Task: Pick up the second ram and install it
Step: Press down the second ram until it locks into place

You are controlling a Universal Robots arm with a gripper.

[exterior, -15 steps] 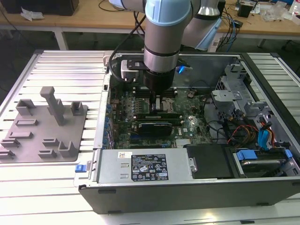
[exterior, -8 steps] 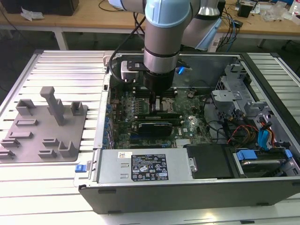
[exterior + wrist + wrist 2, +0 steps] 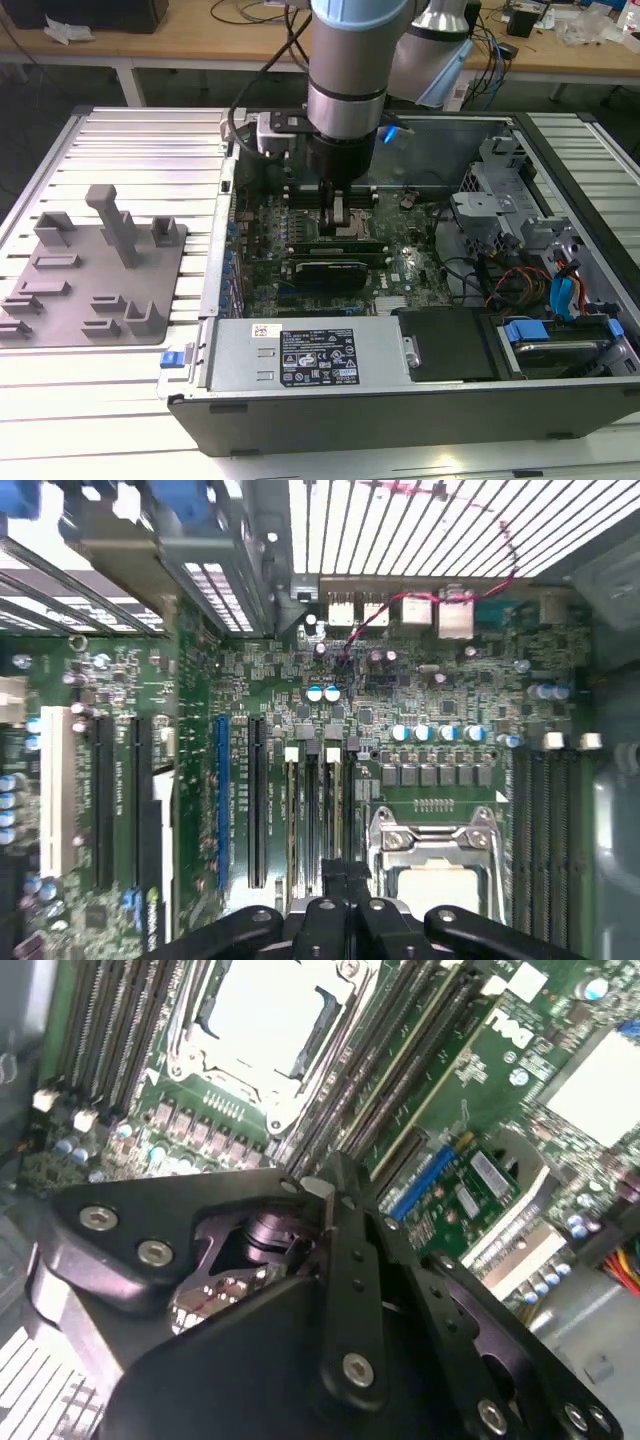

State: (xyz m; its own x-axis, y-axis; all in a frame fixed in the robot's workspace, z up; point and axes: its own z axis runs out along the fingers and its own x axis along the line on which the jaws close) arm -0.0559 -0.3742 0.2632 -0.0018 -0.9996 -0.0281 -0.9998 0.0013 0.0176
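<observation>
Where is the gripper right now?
In the exterior view the gripper is low inside the open computer case; in the first wrist view, over memory slots beside the processor socket.

An open computer case [image 3: 400,400] fills the centre and right of the exterior view, lying on a slatted table [image 3: 110,140]. Its motherboard [image 3: 300,230] sits mid-frame, with the arm [image 3: 345,90] above it. A fixture tray [image 3: 95,270] lies at left. Drive bays [image 3: 550,330] occupy the lower right, a power supply [image 3: 310,360] the lower centre.
</observation>
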